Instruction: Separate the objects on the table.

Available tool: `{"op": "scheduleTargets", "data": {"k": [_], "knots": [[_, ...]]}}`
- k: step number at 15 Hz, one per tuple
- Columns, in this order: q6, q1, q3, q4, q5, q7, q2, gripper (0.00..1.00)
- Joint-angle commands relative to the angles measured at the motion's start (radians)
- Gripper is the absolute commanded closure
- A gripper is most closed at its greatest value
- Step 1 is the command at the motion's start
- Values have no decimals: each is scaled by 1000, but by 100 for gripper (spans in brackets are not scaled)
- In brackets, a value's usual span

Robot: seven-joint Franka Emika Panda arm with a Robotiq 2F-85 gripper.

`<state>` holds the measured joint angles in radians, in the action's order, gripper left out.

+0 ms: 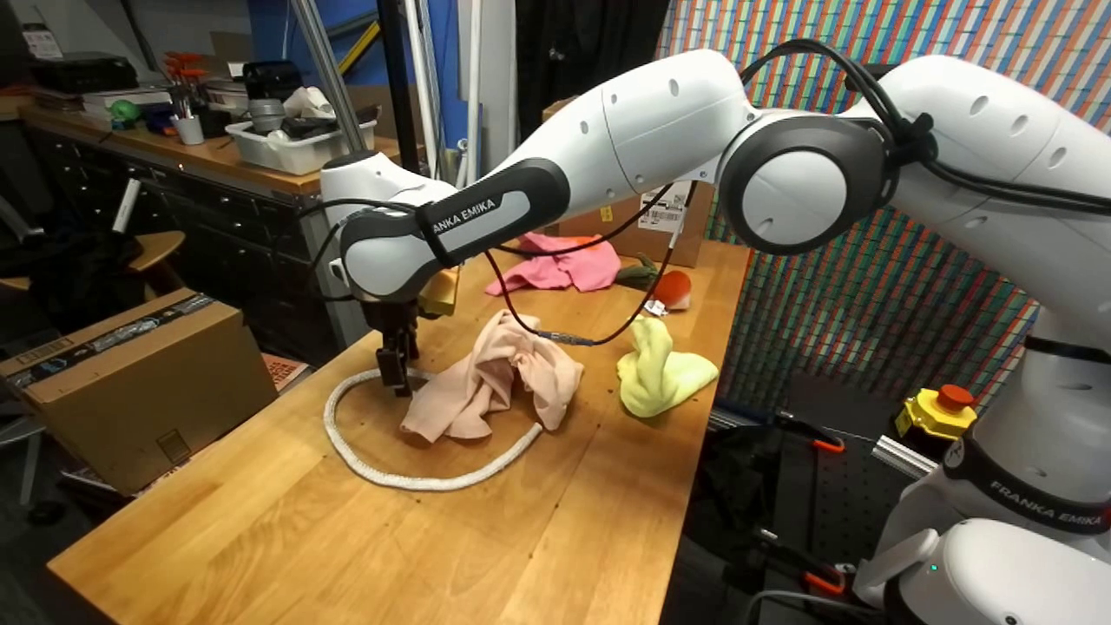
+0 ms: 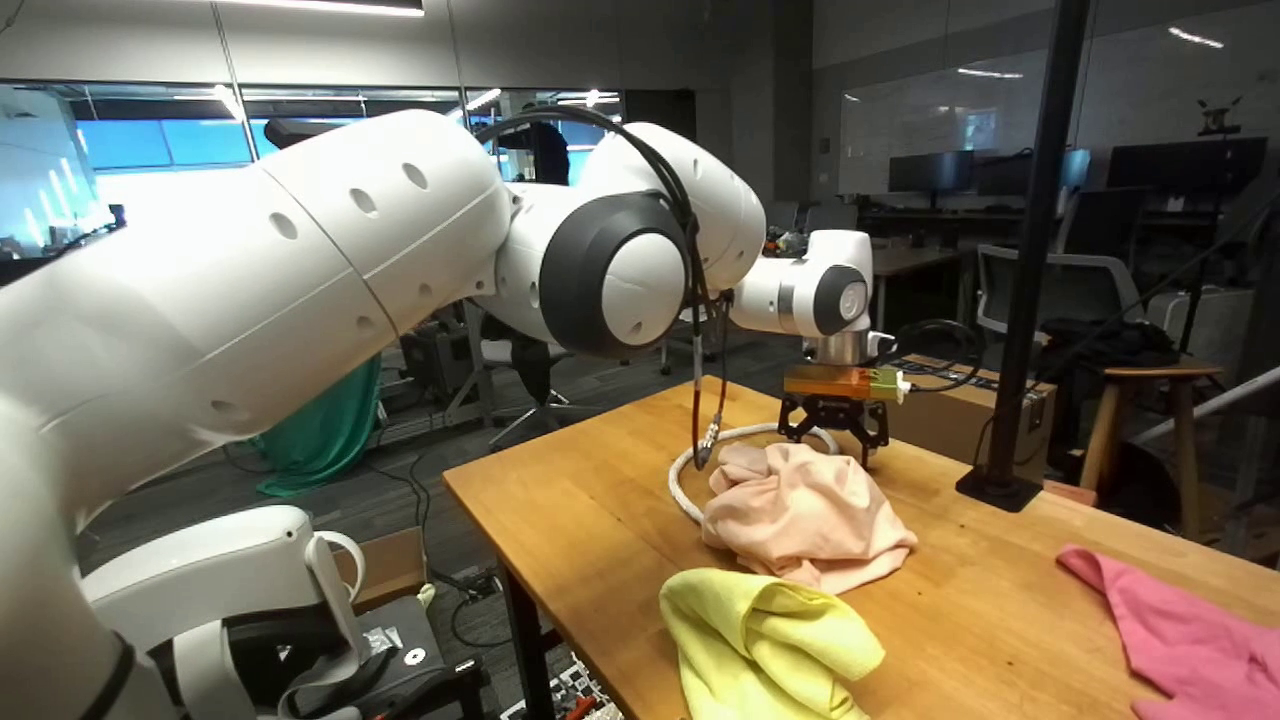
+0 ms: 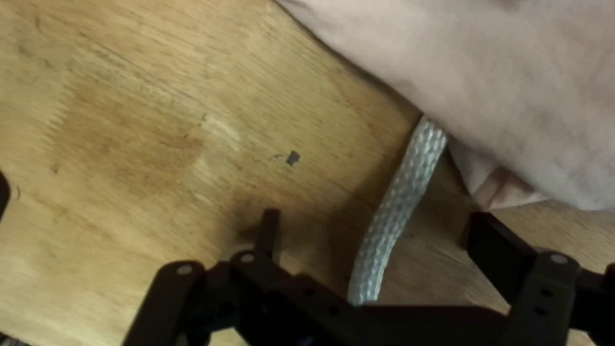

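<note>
Wrist view, twelve o'clock being its top edge: a black gripper (image 3: 375, 221) shows at six o'clock, its two fingers (image 3: 502, 259) spread wide, at roughly seven and four o'clock. Between them runs a pale braided rope (image 3: 399, 206), with bare wooden table (image 3: 144, 192) visible on either side of it. The rope leads from six o'clock toward two and disappears under a peach cloth (image 3: 504, 96), which fills twelve to three. I cannot tell whether the finger at four o'clock touches the cloth's lowest corner.

In both exterior views, a white robot arm (image 1: 660, 113) reaches over the table and the gripper points down. In an exterior view I see the rope lying as an open loop, the gripper at its eleven o'clock; whether the tips meet the wood I cannot tell. The peach cloth lies crumpled at the loop's one to three o'clock, and the rope's lower stretch reaches the cloth's edge there. A yellow cloth (image 1: 664, 382) sits at three o'clock from the peach cloth, near but apart. A pink cloth (image 1: 564, 271) lies farther off, at one o'clock from the peach cloth. Beside it, toward three o'clock, are a dark green thing (image 1: 638, 274) and an orange-and-white thing (image 1: 672, 291), both too unclear for me to name. A cardboard box (image 1: 147, 391) stands beside the table at nine o'clock.
</note>
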<state>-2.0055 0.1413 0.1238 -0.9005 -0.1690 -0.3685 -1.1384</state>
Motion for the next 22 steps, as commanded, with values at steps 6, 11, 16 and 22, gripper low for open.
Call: {"op": "scheduleTargets", "data": {"k": [6, 11, 16, 22], "knots": [[53, -11, 11, 97, 18, -23, -42, 66], [58, -5, 10, 106, 15, -14, -40, 88], [64, 10, 6, 103, 9, 5, -24, 82], [67, 57, -1, 94, 0, 45, 15, 84]]}}
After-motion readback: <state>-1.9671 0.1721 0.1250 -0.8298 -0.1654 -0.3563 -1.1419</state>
